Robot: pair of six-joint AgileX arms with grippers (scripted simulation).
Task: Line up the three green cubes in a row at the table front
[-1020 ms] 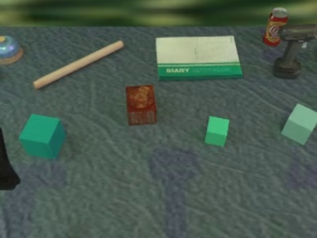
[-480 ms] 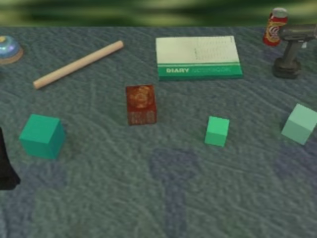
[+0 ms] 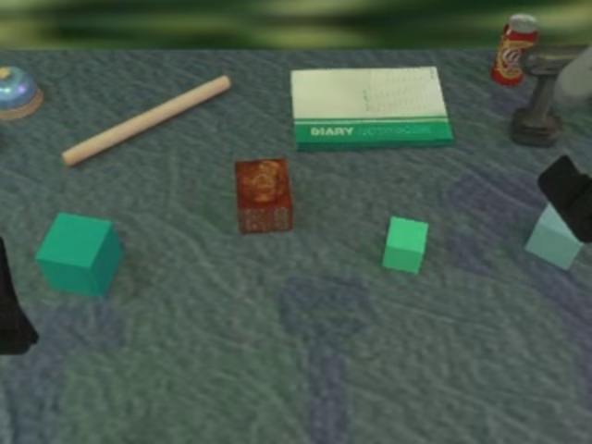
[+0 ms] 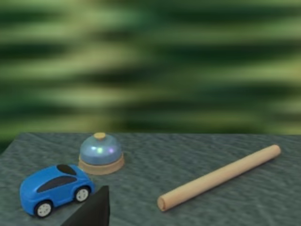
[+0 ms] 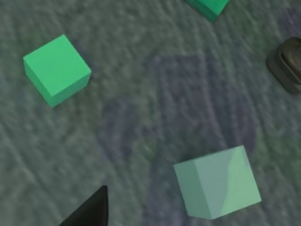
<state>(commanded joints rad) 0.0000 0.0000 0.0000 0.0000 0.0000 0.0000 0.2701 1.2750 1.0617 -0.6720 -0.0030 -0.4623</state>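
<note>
Currently, the right gripper [image 3: 572, 196] is positioned at the right edge of the table [image 3: 277, 370], directly above the pale mint cube [image 3: 552, 240], which is partly covered by it in the top view. How far its fingers are parted cannot be told, and nothing is seen held. The bright green cube [image 3: 405, 245] is located well to the gripper's left. The teal-green cube [image 3: 78, 254] is located at the far left, near the parked left gripper [image 3: 11, 310]. A red-brown block [image 3: 264, 195] is located between these two cubes, farther back.
</note>
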